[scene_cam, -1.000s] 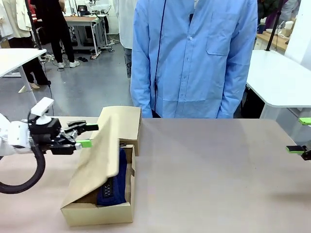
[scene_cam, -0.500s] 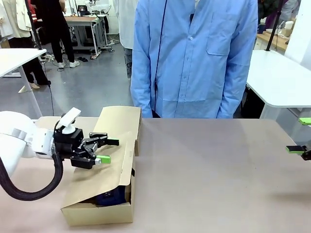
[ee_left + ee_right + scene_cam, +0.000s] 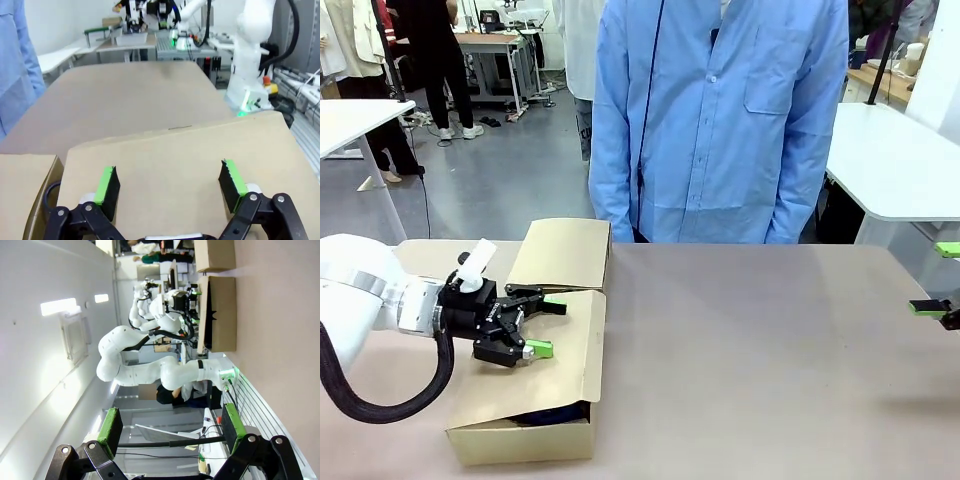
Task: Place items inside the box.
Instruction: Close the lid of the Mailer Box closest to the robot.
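Front view: shallow brown cardboard box [image 3: 520, 438] at near left of the table [image 3: 750, 350], wide hinged flap lid [image 3: 555, 345] nearly down, a sliver of something dark (likely the navy pencil case) showing under the front edge. Left gripper [image 3: 532, 326] resting over the flap, green pads spread apart, clamped on nothing. Left wrist view: fingers [image 3: 107, 186] wide over bare cardboard. Right gripper [image 3: 940, 280] parked at the table's far right edge, jaws apart, empty. Second, narrower brown box [image 3: 565, 253] just behind. Flap likely light, thin, springy at the hinge, prone to creasing; best pressed flat near the free edge rather than pinched.
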Controlling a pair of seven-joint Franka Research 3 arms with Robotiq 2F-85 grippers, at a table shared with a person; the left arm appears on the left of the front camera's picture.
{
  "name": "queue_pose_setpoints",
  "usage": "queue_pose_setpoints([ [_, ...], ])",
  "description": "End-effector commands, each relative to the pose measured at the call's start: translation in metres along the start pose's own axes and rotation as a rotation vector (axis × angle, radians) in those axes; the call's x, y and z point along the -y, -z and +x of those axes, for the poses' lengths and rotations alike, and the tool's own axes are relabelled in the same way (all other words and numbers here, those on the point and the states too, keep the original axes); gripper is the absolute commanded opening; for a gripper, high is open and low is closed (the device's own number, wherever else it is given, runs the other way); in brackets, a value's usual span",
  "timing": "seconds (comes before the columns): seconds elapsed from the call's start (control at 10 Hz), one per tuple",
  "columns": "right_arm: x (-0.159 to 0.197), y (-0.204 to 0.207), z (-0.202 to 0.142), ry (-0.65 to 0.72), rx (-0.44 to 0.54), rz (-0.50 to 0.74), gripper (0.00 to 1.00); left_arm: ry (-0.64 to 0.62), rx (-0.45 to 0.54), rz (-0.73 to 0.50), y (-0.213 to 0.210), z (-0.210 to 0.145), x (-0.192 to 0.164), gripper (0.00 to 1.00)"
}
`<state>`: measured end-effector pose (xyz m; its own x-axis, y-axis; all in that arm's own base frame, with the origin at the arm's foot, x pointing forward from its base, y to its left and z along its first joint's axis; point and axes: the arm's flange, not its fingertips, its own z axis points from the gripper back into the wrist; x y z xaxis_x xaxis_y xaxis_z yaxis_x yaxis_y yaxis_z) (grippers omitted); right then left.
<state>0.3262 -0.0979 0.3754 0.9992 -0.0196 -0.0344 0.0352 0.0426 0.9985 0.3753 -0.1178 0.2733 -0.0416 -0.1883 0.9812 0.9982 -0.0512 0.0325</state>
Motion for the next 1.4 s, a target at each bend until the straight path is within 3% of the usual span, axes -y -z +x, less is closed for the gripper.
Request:
queue_pose_setpoints([
  [0.0, -0.004, -0.002, -0.002, 0.013, -0.015, -0.008, 1.0, 0.076, -0.106, -0.01, 0.009, -0.006, 0.056, 1.0],
  [0.4, -0.004, -0.002, -0.002, 0.013, -0.015, -0.008, 1.0, 0.093, -0.123, -0.014, 0.005, -0.004, 0.057, 1.0],
  [0.7, -0.004, -0.002, -0.002, 0.013, -0.015, -0.008, 1.0, 0.115, 0.02, -0.004, -0.034, 0.033, 0.059, 1.0],
  [0.9, -0.004, -0.002, -0.002, 0.013, -0.015, -0.008, 1.0, 0.067, 0.218, -0.004, -0.068, 0.062, 0.062, 1.0],
  [1.0, -0.004, -0.002, -0.002, 0.013, -0.015, -0.008, 1.0, 0.005, 0.276, 0.04, -0.082, 0.072, 0.06, 1.0],
  [1.2, -0.004, -0.002, -0.002, 0.013, -0.015, -0.008, 1.0, -0.225, 0.268, 0.16, -0.119, 0.081, 0.056, 1.0],
  [1.3, -0.004, -0.002, -0.002, 0.013, -0.015, -0.008, 1.0, -0.457, 0.223, 0.238, -0.136, 0.084, 0.054, 1.0],
])
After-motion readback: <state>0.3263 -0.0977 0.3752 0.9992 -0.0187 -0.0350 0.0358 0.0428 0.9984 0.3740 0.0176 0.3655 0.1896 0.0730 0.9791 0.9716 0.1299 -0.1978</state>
